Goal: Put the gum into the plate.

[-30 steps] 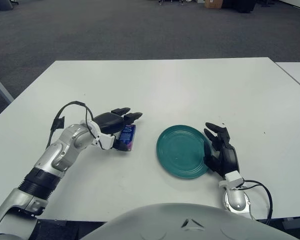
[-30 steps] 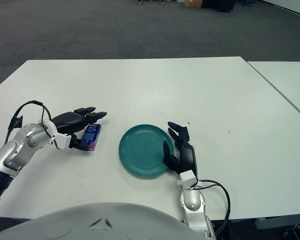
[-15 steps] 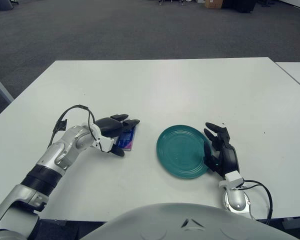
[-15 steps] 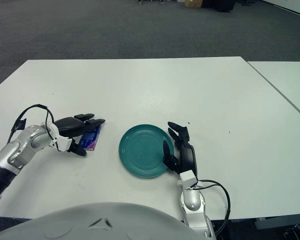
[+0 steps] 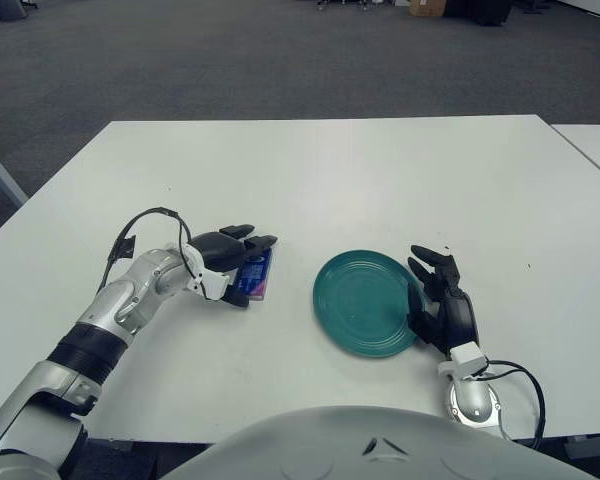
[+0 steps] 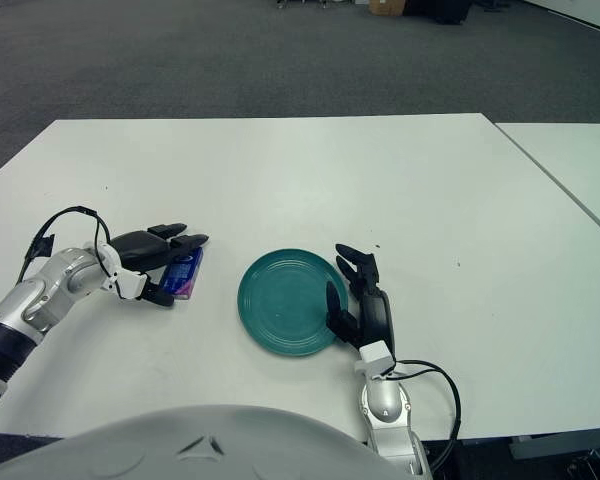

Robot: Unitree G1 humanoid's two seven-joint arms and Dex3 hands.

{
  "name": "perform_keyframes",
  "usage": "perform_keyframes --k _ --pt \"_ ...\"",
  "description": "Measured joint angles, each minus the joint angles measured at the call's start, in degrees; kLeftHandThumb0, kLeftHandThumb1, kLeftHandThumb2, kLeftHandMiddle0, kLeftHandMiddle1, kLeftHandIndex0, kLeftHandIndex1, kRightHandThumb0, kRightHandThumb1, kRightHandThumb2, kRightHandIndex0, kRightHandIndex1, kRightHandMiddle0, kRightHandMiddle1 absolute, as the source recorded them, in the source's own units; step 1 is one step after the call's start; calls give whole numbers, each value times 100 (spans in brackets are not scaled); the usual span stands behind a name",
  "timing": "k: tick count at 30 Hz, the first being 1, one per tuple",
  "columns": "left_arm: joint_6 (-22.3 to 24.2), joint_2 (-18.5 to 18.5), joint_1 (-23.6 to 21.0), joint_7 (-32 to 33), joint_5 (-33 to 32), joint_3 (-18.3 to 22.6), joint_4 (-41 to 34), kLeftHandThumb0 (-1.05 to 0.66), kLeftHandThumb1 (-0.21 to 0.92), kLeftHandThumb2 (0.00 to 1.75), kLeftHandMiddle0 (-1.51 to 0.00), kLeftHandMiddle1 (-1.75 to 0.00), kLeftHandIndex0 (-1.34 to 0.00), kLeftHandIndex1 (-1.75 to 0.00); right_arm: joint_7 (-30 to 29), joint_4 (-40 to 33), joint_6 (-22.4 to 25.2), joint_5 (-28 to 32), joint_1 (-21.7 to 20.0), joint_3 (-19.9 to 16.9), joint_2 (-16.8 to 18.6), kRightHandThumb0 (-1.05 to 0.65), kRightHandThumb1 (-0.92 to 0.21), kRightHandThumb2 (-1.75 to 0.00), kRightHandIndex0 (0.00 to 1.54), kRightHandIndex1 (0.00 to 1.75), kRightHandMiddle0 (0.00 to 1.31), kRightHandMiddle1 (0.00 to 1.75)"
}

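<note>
The left hand [image 5: 227, 258] has sunk from above the gum pack [image 5: 254, 275] to bench level; its fingers now reach across the pack's far edge, thumb at the near side; the pack has shifted slightly.

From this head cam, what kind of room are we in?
Probably an office or lab floor set up for robot trials. Grey carpet runs wide behind a plain white table, a second white table stands at right, and boxes and dark furniture line the far edge.
</note>
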Motion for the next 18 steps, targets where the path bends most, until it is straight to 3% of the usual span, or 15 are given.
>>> perform_keyframes --k 18 --pt "311 -27 -79 496 593 -85 217 -105 92 43 0 0 0 0 0 0 -6 0 2 0 -2 -87 -92 -76 50 3 0 93"
